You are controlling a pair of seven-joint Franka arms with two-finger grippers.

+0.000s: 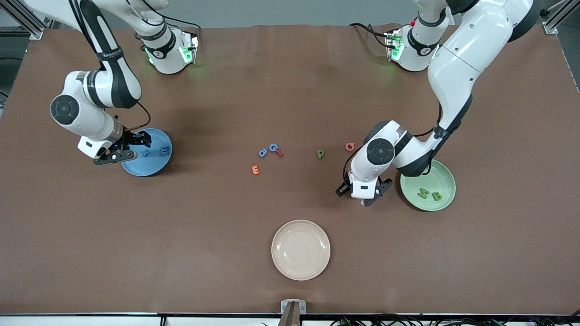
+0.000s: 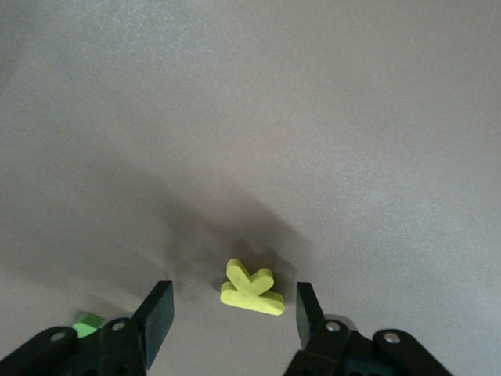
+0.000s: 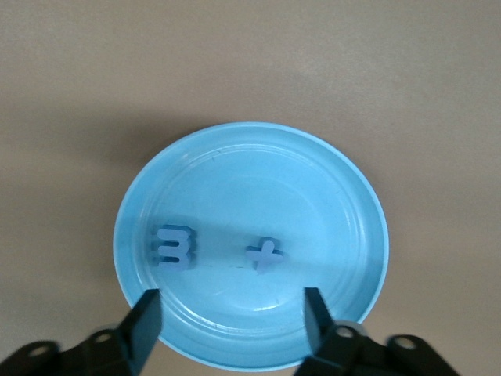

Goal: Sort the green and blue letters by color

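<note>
Front view: left tool (image 1: 370,194) hides a yellow letter (image 2: 250,287) that only its wrist view shows, fingers spread, empty. Right tool (image 3: 231,313) open, empty, over blue plate (image 3: 329,180) holding blue m (image 3: 174,249) and plus sign (image 3: 264,255).

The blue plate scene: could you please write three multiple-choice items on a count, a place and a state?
1. How many letters lie in the blue plate? A one; B two; C four.
2. Where is the green P? A in the blue plate; B on the bare table; C in the cream plate.
3. The right gripper over the blue plate is: A open and empty; B shut on a letter; C shut and empty.
Answers: B, only the m and plus sign lie there; B, it lies apart from every plate; A, its fingers stand apart, nothing between.
</note>
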